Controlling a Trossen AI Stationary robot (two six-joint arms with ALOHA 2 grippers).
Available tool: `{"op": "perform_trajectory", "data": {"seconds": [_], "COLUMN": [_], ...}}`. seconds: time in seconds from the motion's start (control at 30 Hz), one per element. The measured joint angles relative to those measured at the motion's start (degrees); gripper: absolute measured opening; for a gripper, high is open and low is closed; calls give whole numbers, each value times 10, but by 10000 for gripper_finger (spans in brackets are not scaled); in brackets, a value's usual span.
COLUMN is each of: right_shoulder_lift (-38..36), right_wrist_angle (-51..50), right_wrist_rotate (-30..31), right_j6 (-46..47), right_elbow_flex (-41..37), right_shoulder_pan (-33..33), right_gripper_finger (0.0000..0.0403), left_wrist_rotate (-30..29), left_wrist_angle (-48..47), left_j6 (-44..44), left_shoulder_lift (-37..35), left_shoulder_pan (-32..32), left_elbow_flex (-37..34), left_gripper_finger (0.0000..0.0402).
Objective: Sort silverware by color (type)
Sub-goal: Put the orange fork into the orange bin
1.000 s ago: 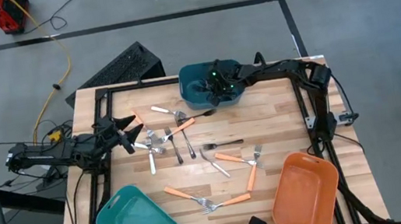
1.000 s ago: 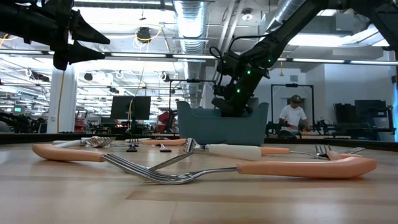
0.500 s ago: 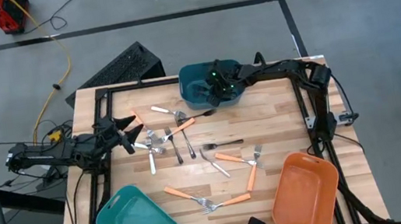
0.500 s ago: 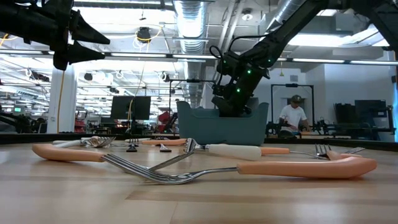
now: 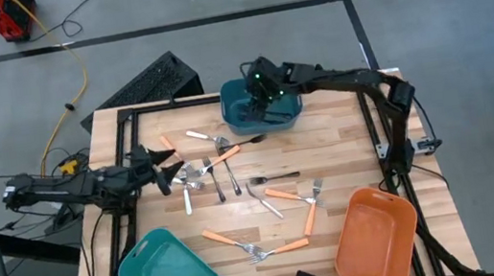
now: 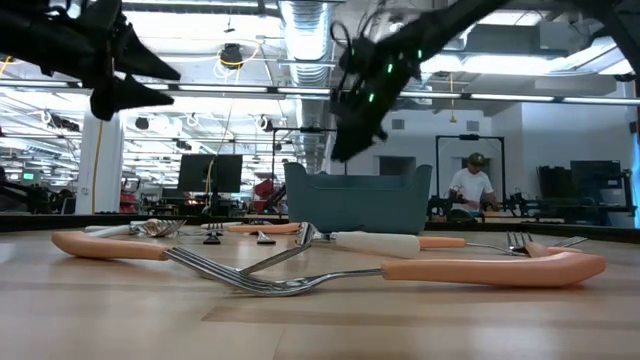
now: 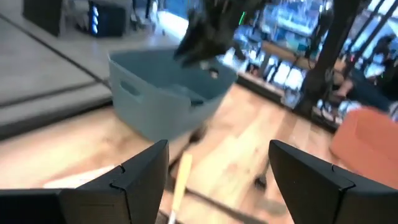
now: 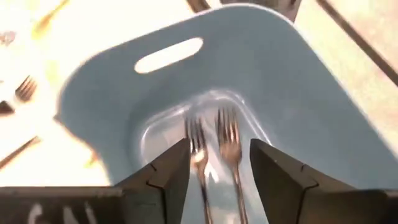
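Silverware [image 5: 235,193] lies mostly scattered over the middle of the wooden table [image 5: 345,144]: orange-handled forks near the front, silver and dark pieces left of centre. Two silver forks [image 8: 214,140] already lie side by side in the dark teal bin [image 5: 260,109] at the far edge. The right gripper [image 5: 259,83] hangs above that bin with its fingers apart and nothing between them, so the step in hand looks like the end of a drop-off. The left gripper [image 5: 162,167] is raised at the left side of the table, fingers spread wide and empty, just beside the silver cluster; the wrist view is blurred, so which piece it lines up on is unclear.

Next, the right arm would have to clear the bin wall and reach for another piece of the matching kind. Pieces overlap in places, notably the forks crossed near the front, which would hamper a clean pick. A light teal bin [image 5: 167,272] and an orange bin [image 5: 375,236] wait at the near edge. A person [image 6: 470,185] sits in the room beyond.
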Motion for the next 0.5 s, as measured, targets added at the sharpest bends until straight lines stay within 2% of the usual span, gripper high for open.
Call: {"op": "perform_trajectory", "data": {"seconds": [0.2, 0.3, 0.5], "right_shoulder_lift": [-33, -66, -139], "right_wrist_angle": [-104, -151, -217], "right_wrist_rotate": [-2, 0, 2], "right_j6": [-33, -40, -8], "right_elbow_flex": [68, 73, 74], "right_shoulder_pan": [22, 33, 53], "right_gripper_finger": [183, 183, 182], "left_wrist_rotate": [30, 45, 39], "left_wrist_angle": [9, 1, -38], "left_j6": [-17, 5, 77], "left_shoulder_lift": [120, 189, 308], "left_shoulder_pan": [0, 0, 7], "left_elbow_flex": [15, 57, 150], "left_gripper_finger": [261, 261, 261]}}
